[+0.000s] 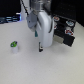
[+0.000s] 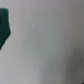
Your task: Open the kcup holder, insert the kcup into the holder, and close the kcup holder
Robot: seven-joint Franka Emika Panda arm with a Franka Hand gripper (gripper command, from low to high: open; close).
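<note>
The kcup [image 1: 14, 46], a tiny white pod with a green top, stands on the pale table at the exterior view's left. The black kcup holder [image 1: 66, 33] sits at the exterior view's right, its drawer fronts looking closed. My gripper [image 1: 40, 48] hangs low over the table between them, nearer the holder, and is apart from both. Its dark fingertips are too small and blurred to tell whether they are open or shut. Nothing shows between them. The wrist view is blurred: grey table [image 2: 50, 45] and a dark teal shape [image 2: 4, 27] at one edge.
A tall white body [image 1: 46, 27] beside the holder is part of my gripper. Red-and-white round pods [image 1: 68, 23] show at the holder's top. Dark items [image 1: 10, 19] line the far edge at the exterior view's left.
</note>
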